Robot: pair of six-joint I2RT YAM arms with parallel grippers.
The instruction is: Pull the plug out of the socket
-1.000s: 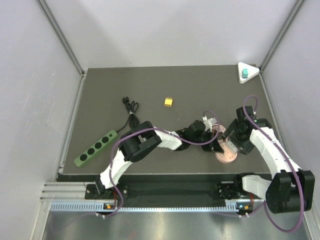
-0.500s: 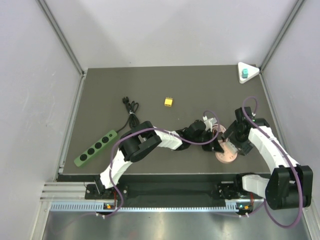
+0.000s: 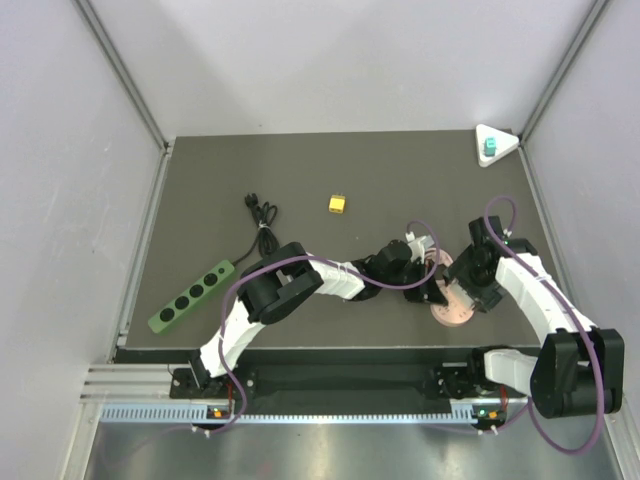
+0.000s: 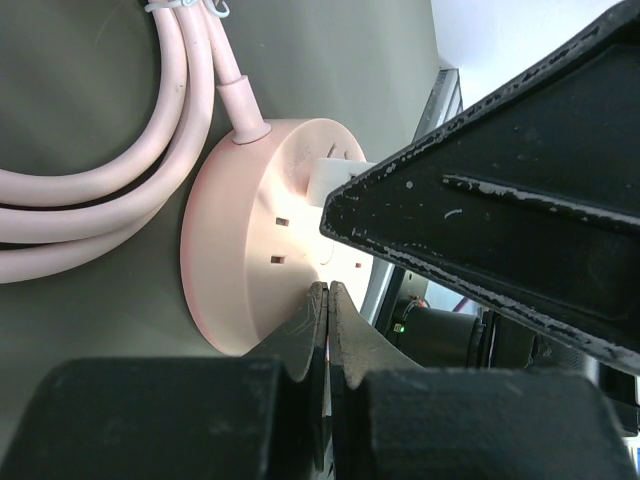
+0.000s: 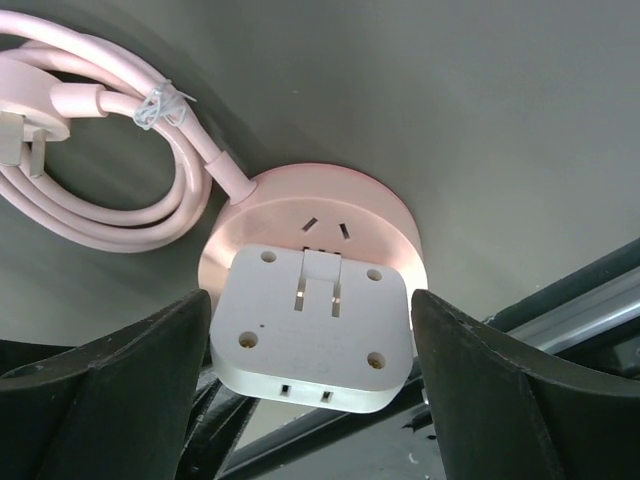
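The teal plug [image 3: 489, 148] stands upright on the white triangular socket [image 3: 499, 135] in the far right corner of the mat, far from both grippers. My left gripper [image 3: 436, 291] [image 4: 328, 289] is shut and empty, its tips against the top face of a round pink disc [image 3: 452, 311] [image 4: 240, 260]. My right gripper [image 3: 470, 292] [image 5: 311, 300] is open over that disc [image 5: 370, 205]. Its fingers [image 5: 130, 370] flank a white square adapter [image 5: 312, 335] plugged into the disc, close to its sides.
A small yellow cube [image 3: 337, 204] lies mid-mat. A green power strip [image 3: 190, 296] with a black cord [image 3: 263, 215] lies at the left. The disc's pink cable coil [image 5: 90, 190] lies beside it. Enclosure walls stand on both sides and behind.
My right gripper has shifted slightly left and nearer, further over the pink disc. The left arm, the teal plug and the socket have not moved.
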